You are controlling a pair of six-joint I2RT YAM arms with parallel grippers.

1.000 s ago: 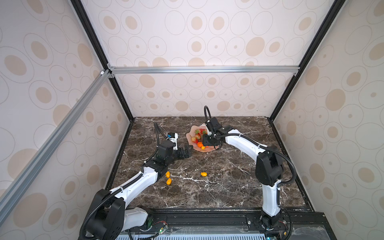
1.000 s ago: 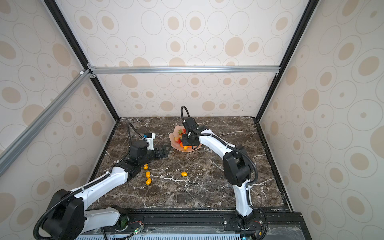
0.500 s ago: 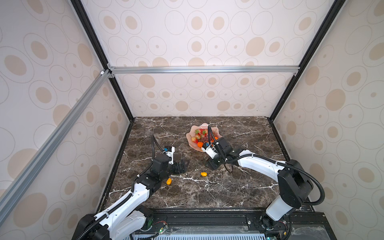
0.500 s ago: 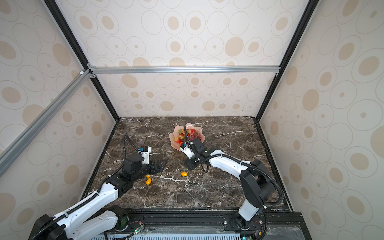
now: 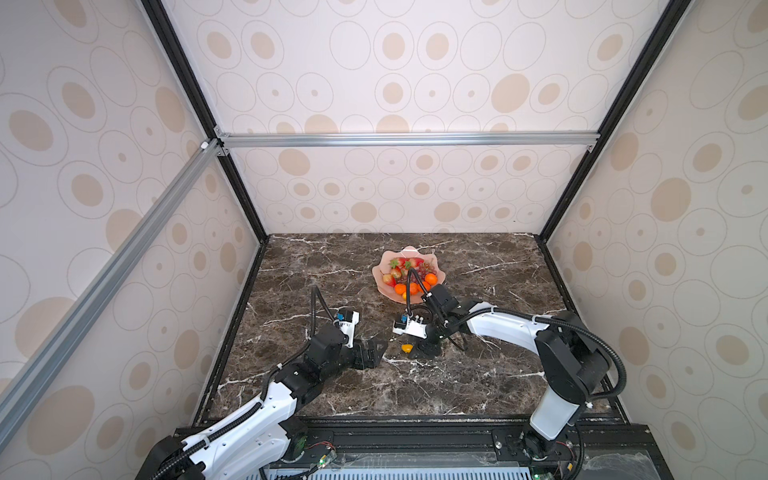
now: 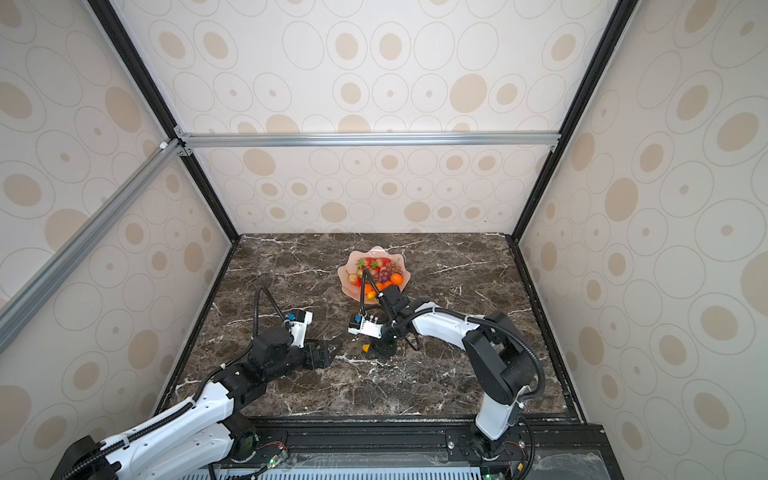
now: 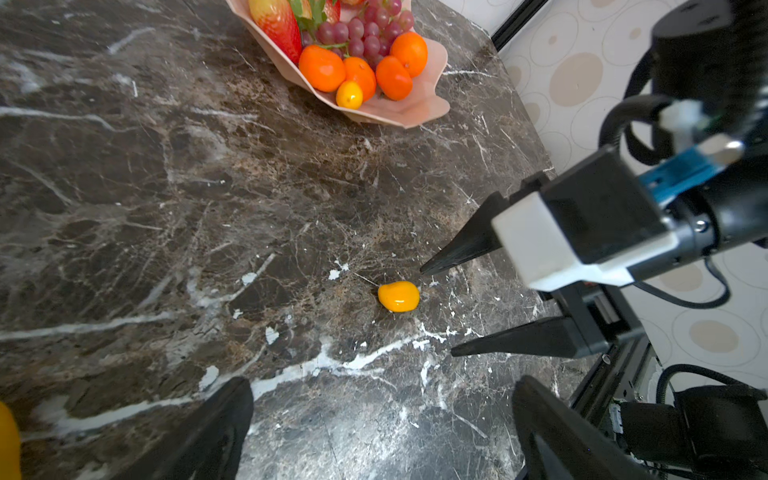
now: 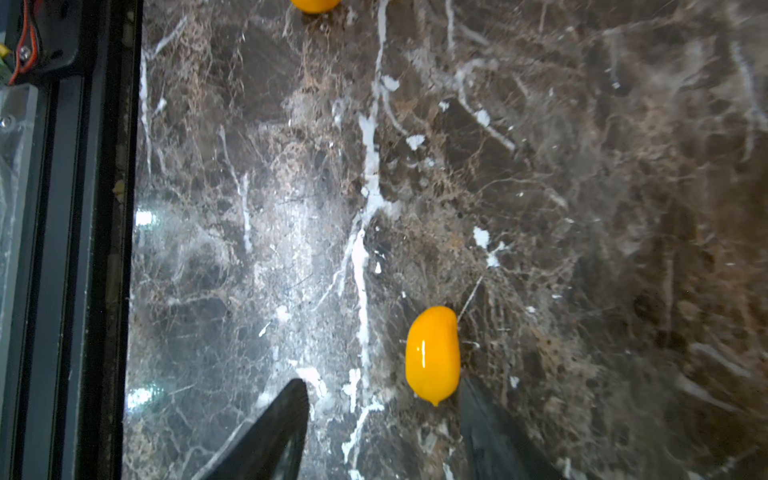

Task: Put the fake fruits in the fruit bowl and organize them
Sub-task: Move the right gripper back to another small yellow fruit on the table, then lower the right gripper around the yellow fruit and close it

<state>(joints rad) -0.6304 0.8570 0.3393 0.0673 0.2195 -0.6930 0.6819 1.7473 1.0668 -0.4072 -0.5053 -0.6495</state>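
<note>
The pink fruit bowl (image 5: 384,291) (image 6: 348,286) (image 7: 415,110) stands at the back middle, holding strawberries (image 7: 278,23), a grape bunch (image 7: 365,29), tangerines (image 7: 322,68) and a small yellow fruit (image 7: 349,94). One oval yellow-orange fruit (image 5: 408,347) (image 6: 366,348) (image 7: 398,296) (image 8: 433,355) lies on the marble. My right gripper (image 5: 428,350) (image 7: 437,311) (image 8: 382,386) is low over the table, open and holding nothing, with that fruit just ahead of its tips, beside one finger. My left gripper (image 5: 374,352) (image 6: 330,351) (image 7: 382,386) stands open and empty, a little left of the fruit.
Another yellow fruit (image 8: 313,4) (image 7: 6,440) lies on the marble near my left gripper, hidden under that arm in both top views. The black front rail (image 8: 62,249) runs along the table's near edge. Patterned walls close in three sides.
My right gripper left the bowl and came down to the table by the loose yellow fruit, its jaws opening wider. My left gripper drew back from beside the bowl toward the front.
</note>
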